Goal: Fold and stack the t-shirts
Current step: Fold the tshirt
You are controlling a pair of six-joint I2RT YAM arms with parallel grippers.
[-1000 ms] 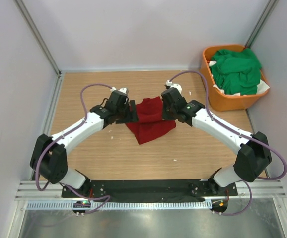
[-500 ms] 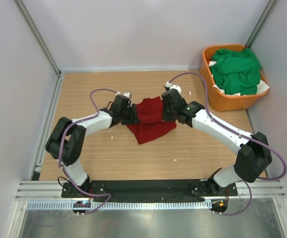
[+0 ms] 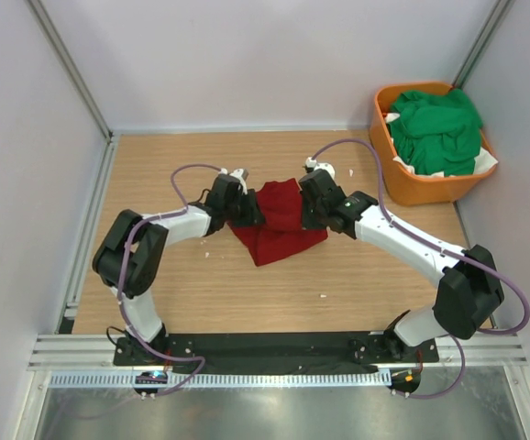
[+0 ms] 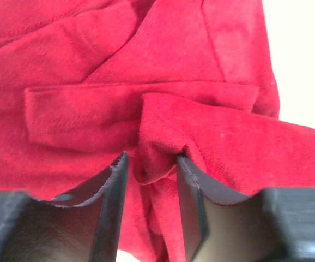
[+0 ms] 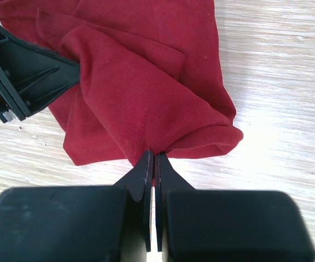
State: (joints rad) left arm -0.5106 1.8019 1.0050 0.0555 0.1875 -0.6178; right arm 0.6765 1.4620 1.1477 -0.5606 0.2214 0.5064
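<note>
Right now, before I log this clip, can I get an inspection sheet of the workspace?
Surface: wooden table, mostly bare.
Job's things: dark red t-shirt bunched mid-table between the arms; green t-shirts heaped in the orange basket at the far right.
Clutter: small white scraps on the wood.
Claws: left claw is still closing on a fold of the dark red t-shirt; right claw pinches a fold of it.
Cables: purple cables loop above each arm.
Surroundings: pale walls on three sides.

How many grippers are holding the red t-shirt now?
1. The left gripper is still closing around a fold at the left of the dark red t-shirt; the right gripper pinches its right edge. Neither is hidden.
</note>
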